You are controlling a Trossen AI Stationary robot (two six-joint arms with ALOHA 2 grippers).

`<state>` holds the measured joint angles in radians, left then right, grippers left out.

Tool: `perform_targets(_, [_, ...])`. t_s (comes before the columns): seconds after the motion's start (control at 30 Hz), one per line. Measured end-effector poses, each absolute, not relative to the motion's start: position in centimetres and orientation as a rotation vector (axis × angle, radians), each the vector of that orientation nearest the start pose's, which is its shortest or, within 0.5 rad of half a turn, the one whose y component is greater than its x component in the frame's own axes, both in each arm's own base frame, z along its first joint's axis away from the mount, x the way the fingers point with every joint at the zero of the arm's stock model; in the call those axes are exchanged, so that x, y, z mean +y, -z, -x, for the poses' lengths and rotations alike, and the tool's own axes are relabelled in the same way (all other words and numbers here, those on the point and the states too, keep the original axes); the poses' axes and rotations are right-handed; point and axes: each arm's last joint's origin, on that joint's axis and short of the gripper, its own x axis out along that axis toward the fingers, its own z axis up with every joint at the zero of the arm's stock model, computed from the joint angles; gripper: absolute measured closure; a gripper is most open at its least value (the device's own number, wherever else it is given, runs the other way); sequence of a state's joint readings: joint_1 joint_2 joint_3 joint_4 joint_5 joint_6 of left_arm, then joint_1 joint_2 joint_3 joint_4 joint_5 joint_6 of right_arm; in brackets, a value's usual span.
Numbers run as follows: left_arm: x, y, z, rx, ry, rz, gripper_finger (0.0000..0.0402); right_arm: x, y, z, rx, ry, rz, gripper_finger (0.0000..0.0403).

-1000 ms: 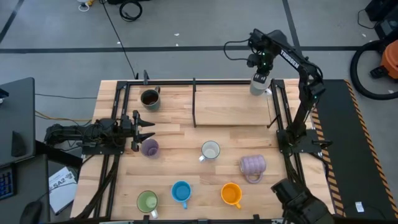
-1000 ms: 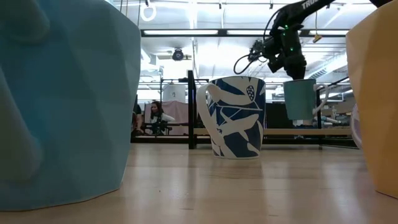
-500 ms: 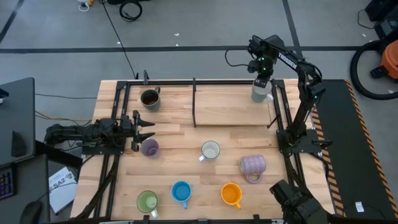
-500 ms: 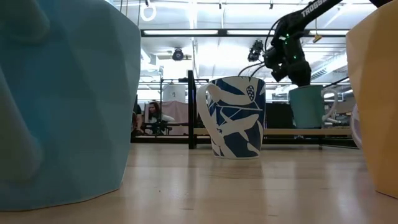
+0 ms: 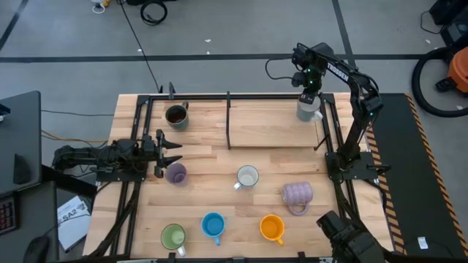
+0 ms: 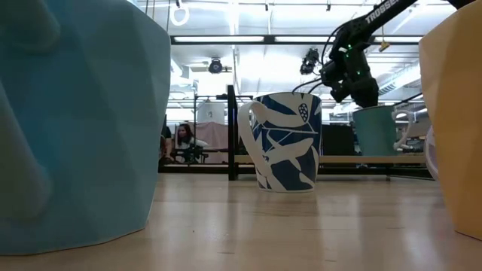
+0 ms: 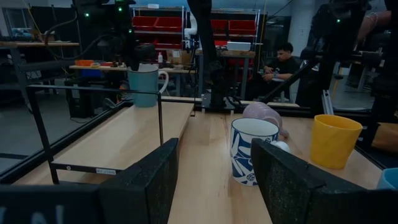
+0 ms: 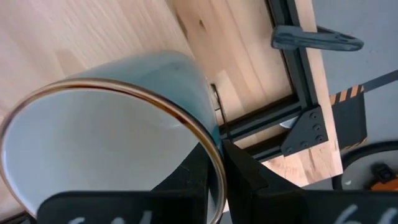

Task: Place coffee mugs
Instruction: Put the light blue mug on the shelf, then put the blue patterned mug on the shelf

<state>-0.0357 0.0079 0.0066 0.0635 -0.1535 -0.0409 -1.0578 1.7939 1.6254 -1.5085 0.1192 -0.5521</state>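
My right gripper (image 5: 308,97) pinches the rim of the pale teal mug (image 5: 308,109), fingers nearly closed, at the raised shelf's (image 5: 270,124) far right corner. My left gripper (image 5: 170,152) waits wide open, empty, beside the lilac mug (image 5: 175,173). The dark mug (image 5: 176,115) sits far left; five others remain up front.

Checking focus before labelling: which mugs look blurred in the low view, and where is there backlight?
Low view: the near blue mug and orange mug are soft, oversized blurs; the patterned white mug is sharp; bright ceiling strip lights backlight the room behind.
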Motion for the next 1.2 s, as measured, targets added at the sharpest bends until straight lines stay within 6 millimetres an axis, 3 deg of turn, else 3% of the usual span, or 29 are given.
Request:
perform_targets(0.87, [0.1, -17.11, -9.74, -0.064, -0.117, 0.046, 0.0195, -28.4, -28.29, -15.28, 1.703, 0.456, -0.368, 0.0341])
perform_targets(1.2, [0.1, -17.13, -9.74, -0.064, -0.117, 0.047, 0.0195, -28.39, -28.28, -15.28, 1.699, 0.46, -0.376, 0.0281])
